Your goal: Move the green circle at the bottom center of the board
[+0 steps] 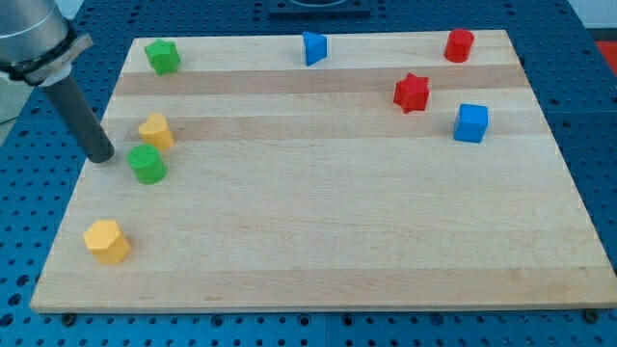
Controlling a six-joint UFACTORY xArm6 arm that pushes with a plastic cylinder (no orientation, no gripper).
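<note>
The green circle is a short green cylinder near the board's left edge, about halfway down. My tip rests on the board just to the left of it, a small gap apart. A yellow block stands right above the green circle, close to it. The dark rod rises from my tip toward the view's top left.
A green star block sits at the top left, a blue triangle at the top centre, a red cylinder at the top right. A red star and a blue cube lie at the right. A yellow hexagon lies at the bottom left of the wooden board.
</note>
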